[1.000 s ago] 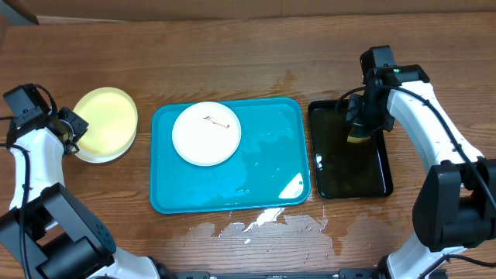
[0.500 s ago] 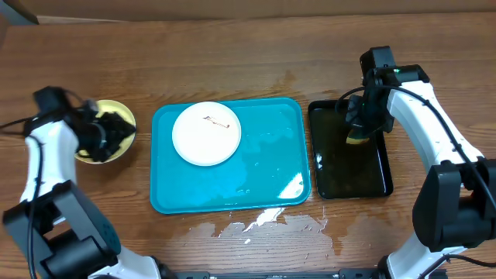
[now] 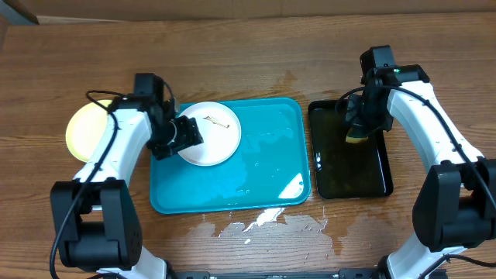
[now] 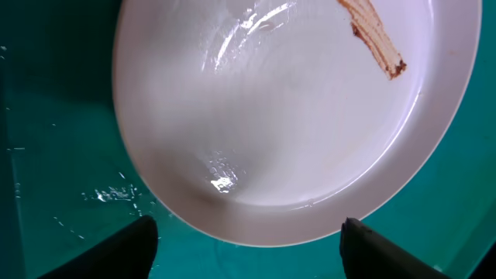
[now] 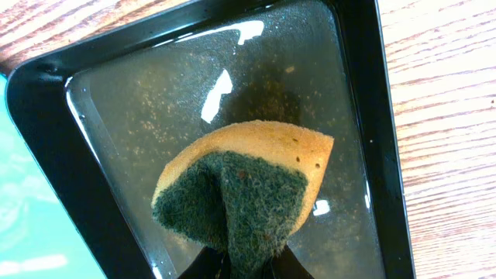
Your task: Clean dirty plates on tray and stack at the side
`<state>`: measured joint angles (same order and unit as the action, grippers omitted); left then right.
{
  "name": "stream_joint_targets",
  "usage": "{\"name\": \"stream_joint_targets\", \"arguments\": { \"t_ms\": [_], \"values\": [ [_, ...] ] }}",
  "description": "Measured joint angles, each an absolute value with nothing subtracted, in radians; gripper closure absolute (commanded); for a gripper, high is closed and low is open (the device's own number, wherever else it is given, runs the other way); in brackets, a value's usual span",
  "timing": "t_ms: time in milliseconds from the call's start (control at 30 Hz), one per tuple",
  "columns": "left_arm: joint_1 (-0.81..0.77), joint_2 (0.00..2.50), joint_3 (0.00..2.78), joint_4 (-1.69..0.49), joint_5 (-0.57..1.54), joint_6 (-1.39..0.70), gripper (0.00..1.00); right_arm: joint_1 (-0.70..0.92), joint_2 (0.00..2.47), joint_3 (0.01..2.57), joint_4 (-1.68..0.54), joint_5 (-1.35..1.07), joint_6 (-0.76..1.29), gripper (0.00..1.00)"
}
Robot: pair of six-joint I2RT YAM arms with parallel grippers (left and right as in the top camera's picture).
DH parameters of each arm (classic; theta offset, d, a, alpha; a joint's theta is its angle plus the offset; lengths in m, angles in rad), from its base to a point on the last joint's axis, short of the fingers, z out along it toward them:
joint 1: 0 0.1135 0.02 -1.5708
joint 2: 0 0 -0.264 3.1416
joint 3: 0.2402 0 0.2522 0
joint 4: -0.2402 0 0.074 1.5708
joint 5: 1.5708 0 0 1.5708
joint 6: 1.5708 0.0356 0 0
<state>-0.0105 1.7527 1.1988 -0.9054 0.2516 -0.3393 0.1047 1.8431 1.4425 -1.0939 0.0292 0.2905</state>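
A white plate (image 3: 211,133) with a brown smear lies at the upper left of the wet turquoise tray (image 3: 263,170). It fills the left wrist view (image 4: 294,116). My left gripper (image 3: 183,133) is open at the plate's left edge, its fingertips (image 4: 124,249) apart, both just outside the rim (image 4: 248,246). A pale yellow plate (image 3: 87,128) lies on the table left of the tray. My right gripper (image 3: 358,124) is shut on a yellow and green sponge (image 5: 244,194) over the black tray (image 5: 70,163).
The black tray (image 3: 349,155) right of the turquoise tray holds murky water. Spilled water (image 3: 260,223) lies on the wooden table in front of the turquoise tray. The tray's right half (image 3: 271,155) is wet and bare.
My left arm has swung right from the yellow plate to the white plate on the tray. The yellow plate lies uncovered. The right arm has not moved.
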Motion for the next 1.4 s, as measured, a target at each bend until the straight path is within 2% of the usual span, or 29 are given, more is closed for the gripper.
{"name": "stream_joint_targets", "arguments": {
  "t_ms": [600, 700, 800, 867, 1067, 1200, 1400],
  "values": [
    [-0.053, 1.753, 1.077, -0.842, 0.137, -0.473, 0.46, 0.105, 1.843, 1.443, -1.089, 0.026, 0.29, 0.89],
    [-0.053, 1.753, 1.031, -0.792, 0.136, -0.481, 0.59, 0.105, 1.843, 1.443, -1.089, 0.026, 0.29, 0.89],
    [-0.053, 1.753, 1.013, -0.768, 0.138, -0.496, 0.81, 0.104, 1.843, 1.443, -1.089, 0.025, 0.29, 0.89],
    [-0.053, 1.753, 1.013, -0.757, 0.136, -0.498, 0.88, 0.104, 1.843, 1.443, -1.089, 0.025, 0.29, 0.89],
    [-0.06, 1.753, 1.013, -0.743, 0.134, -0.403, 0.91, 0.105, 1.843, 1.441, -1.092, 0.025, 0.29, 0.89],
    [-0.073, 1.753, 1.013, -0.724, 0.118, -0.282, 0.87, 0.105, 1.843, 1.407, -1.082, 0.025, 0.29, 0.89],
    [-0.081, 1.753, 1.013, -0.671, 0.092, -0.209, 0.87, 0.109, 1.843, 1.325, -1.011, 0.025, 0.287, 0.91]
  ]
}}
